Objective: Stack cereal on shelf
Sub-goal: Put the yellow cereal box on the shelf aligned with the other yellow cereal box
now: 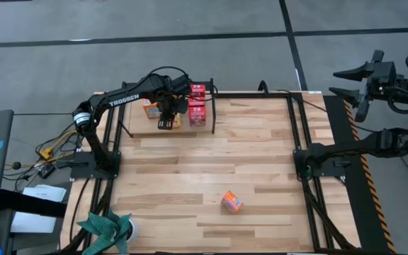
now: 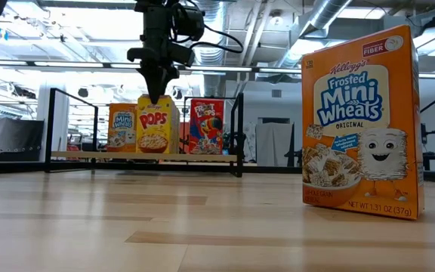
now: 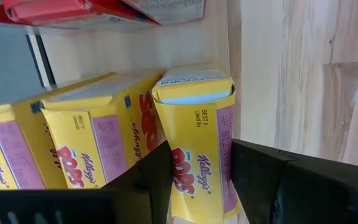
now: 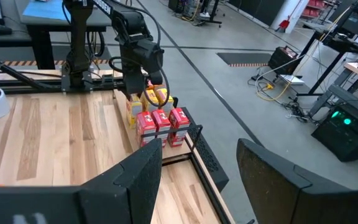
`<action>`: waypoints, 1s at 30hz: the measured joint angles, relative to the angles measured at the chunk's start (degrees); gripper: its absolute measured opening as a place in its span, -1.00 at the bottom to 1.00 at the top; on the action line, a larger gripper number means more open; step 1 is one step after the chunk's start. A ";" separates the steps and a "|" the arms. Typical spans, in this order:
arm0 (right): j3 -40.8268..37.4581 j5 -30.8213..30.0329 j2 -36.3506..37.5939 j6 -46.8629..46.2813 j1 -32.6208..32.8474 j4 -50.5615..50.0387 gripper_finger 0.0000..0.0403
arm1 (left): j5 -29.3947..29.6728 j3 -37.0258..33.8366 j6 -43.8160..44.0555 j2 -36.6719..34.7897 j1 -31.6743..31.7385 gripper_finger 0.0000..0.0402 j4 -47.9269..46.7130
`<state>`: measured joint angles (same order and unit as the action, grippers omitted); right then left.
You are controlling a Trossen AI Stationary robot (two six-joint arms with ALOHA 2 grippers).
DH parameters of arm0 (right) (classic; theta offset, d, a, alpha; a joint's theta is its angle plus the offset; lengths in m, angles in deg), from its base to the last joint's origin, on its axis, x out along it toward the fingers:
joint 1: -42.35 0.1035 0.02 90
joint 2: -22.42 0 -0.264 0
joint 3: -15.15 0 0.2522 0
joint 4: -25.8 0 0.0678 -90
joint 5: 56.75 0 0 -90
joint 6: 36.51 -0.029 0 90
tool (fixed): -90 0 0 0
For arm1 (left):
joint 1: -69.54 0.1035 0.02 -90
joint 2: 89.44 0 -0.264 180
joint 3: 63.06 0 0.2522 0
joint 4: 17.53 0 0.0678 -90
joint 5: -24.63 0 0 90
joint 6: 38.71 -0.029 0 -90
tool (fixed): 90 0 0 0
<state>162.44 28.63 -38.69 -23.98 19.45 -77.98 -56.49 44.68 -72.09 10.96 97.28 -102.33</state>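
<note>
My left gripper (image 2: 157, 94) points down over the shelf (image 1: 137, 126) at the table's far left and is shut on a yellow Pops cereal box (image 3: 194, 124). Two more yellow boxes (image 3: 98, 140) stand beside it. An orange box (image 2: 121, 127) and red boxes (image 2: 206, 126) also stand on the shelf board. One orange Mini-Wheats box (image 1: 232, 202) stands alone on the table near its front. My right gripper (image 4: 197, 168) hangs open off the table's right side (image 1: 337, 83), with nothing between its fingers. My left gripper pinches the yellow Pops box between its two fingers (image 3: 148, 180), on two opposite faces near its upper end (image 3: 224, 163). The fingers come from above, pointing steeply down. The box stands nearly upright, and its lower end looks level with the shelf board (image 2: 157, 153).
The shelf's black tube frame (image 1: 213, 106) rises around the boxes. A green plant in a white pot stands at the table's near left corner. Bare wood stretches between the shelf and the lone orange box.
</note>
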 joint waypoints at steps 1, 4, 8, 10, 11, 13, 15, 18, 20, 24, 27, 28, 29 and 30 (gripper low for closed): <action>0.00 0.00 0.00 0.00 -0.02 0.00 0.15 | -0.04 0.00 0.00 0.00 0.00 -0.34 0.21; 0.00 0.00 0.00 -0.01 0.00 0.00 0.15 | 0.36 0.00 0.13 0.00 0.00 -0.34 0.24; 0.00 0.00 0.00 0.00 0.00 0.00 0.15 | 0.86 0.00 0.37 0.00 0.00 -0.31 0.26; 0.00 0.00 0.00 0.00 -0.01 0.02 0.15 | 1.02 0.00 0.71 0.00 0.00 -0.27 0.24; 0.00 0.00 0.00 -0.02 0.00 0.00 0.15 | 1.11 0.00 1.03 0.00 0.00 -0.24 0.18; 0.00 0.00 0.00 -0.02 0.00 0.00 0.15 | 1.05 0.00 1.33 0.00 0.00 -0.18 -0.09; 0.00 0.00 0.00 -0.02 0.00 0.02 0.15 | 1.05 0.00 1.64 0.00 -0.06 -0.12 -0.20; 0.00 0.00 0.00 -0.02 0.00 0.00 0.15 | 1.05 0.00 2.31 0.02 -0.11 -0.03 -0.19; 0.00 0.00 0.00 -0.02 0.00 0.00 0.15 | 1.05 0.00 2.60 0.02 -0.11 0.02 -0.17; 0.00 0.02 0.00 -0.02 0.00 0.00 0.15 | 1.13 0.00 3.54 0.02 -0.11 0.09 -0.14; 0.00 0.02 0.00 -0.02 -0.01 0.00 0.15 | 1.23 0.00 4.09 0.02 -0.11 0.13 -0.16; 0.00 0.02 0.00 -0.02 0.00 0.00 0.15 | 1.23 0.00 4.21 0.02 -0.11 0.14 -0.16; 0.00 0.02 0.00 -0.02 0.00 0.01 0.15 | 1.23 0.00 4.55 0.02 -0.11 0.15 -0.16; 0.00 0.02 0.00 -0.02 -0.01 0.01 0.15 | 1.21 0.00 4.70 0.02 -0.11 0.16 -0.16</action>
<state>162.44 28.65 -38.69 -24.00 19.44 -77.97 -55.28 44.68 -67.39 10.98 97.18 -102.49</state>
